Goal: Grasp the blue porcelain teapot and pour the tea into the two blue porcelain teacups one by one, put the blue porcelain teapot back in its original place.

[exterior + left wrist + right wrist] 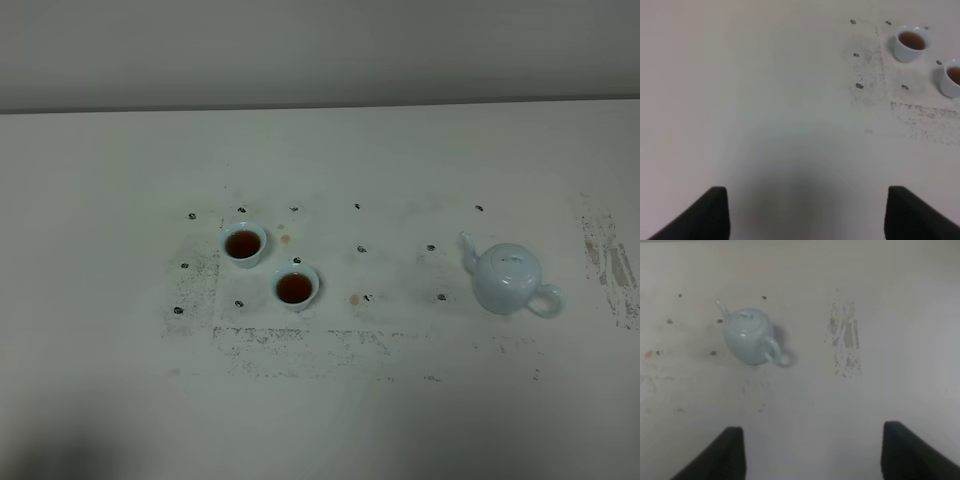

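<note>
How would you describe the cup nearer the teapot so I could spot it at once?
Start at the pale blue teapot on the right of the white table and look left past the black dots. Two small blue teacups stand close together, both holding dark tea. The one you want is the nearer, lower one; its twin sits farther left and back.

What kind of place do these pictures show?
Probably a robot test bench, not a home: a bare white table with worn black position marks, holding only a teapot and two filled cups.
</note>
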`<state>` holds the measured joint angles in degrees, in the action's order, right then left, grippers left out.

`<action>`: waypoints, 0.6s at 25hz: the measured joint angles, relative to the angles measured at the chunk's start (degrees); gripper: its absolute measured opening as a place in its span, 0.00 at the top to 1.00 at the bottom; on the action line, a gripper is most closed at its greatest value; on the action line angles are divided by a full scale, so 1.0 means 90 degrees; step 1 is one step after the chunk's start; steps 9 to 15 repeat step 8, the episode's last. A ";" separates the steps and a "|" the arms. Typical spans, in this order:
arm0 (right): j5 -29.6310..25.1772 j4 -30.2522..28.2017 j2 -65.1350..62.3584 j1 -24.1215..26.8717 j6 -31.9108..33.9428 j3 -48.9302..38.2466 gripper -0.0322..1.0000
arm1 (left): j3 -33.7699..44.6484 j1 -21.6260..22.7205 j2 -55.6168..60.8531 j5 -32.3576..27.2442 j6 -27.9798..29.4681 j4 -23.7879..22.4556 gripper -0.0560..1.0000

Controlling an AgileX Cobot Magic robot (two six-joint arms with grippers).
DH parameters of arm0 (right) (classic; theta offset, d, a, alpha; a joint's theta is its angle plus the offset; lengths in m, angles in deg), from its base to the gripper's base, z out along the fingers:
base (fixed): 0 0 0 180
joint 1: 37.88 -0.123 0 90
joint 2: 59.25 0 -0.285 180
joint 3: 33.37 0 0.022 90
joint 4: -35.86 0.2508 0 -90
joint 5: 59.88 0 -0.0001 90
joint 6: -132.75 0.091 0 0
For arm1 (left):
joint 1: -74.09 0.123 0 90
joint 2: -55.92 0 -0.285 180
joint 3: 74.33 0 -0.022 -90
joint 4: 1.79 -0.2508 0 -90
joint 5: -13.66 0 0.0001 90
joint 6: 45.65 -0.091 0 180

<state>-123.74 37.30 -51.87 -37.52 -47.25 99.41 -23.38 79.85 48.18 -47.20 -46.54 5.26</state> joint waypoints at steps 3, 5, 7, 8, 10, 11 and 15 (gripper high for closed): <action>0.0000 0.0000 0.0000 0.0000 0.0000 0.0000 0.43 | 0.0000 0.0000 0.0000 0.0000 0.0000 0.0000 0.36; 0.0000 0.0000 0.0000 0.0000 0.0000 0.0000 0.43 | 0.0000 0.0000 0.0000 0.0000 0.0000 0.0000 0.36; 0.0000 0.0000 0.0000 0.0000 0.0000 0.0000 0.43 | 0.0000 0.0000 0.0000 0.0000 0.0000 0.0000 0.36; 0.0000 0.0000 0.0000 0.0000 0.0000 0.0000 0.43 | 0.0000 0.0000 0.0000 0.0000 0.0000 0.0000 0.36; 0.0000 0.0000 0.0000 0.0000 0.0000 0.0000 0.43 | 0.0000 0.0000 0.0000 0.0000 0.0000 0.0000 0.36; 0.0000 0.0000 0.0000 0.0000 0.0000 0.0000 0.43 | 0.0000 0.0000 0.0000 0.0000 0.0000 0.0000 0.36; 0.0000 0.0000 0.0000 0.0000 0.0000 0.0000 0.43 | 0.0000 0.0000 0.0000 0.0000 0.0000 0.0000 0.36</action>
